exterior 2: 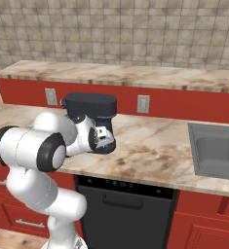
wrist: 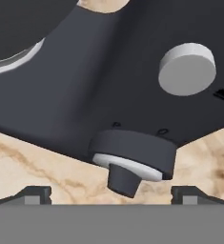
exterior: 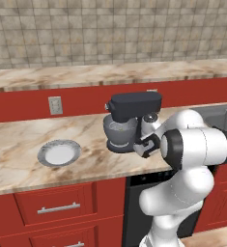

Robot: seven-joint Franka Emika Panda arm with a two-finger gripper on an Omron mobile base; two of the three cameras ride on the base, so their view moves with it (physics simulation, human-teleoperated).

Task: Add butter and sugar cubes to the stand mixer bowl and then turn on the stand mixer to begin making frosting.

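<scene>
The end effector is being held wide open and empty at the bottom of the hand view, its two dark fingertips flanking a small dark knob with a pale ring that is sticking out of the stand mixer. Nothing is being gripped. The knob is judged to be stiff and small, likely smooth, so it is best taken squarely across its stub, with the jaws closed gently before any turning. A round grey button is showing above it, at the upper right of the hand view.

In the left base view the mixer is sitting at the centre of the frame on the marbled desk, with the stand mixer bowl tucked under its boxy head; the bowl looks rigid and heavy enough to stay put. A white plate is lying well apart at the left. Butter and sugar cubes cannot be made out. A sink is set at the right of the right base view. Nothing is standing between the fingertips and the knob.
</scene>
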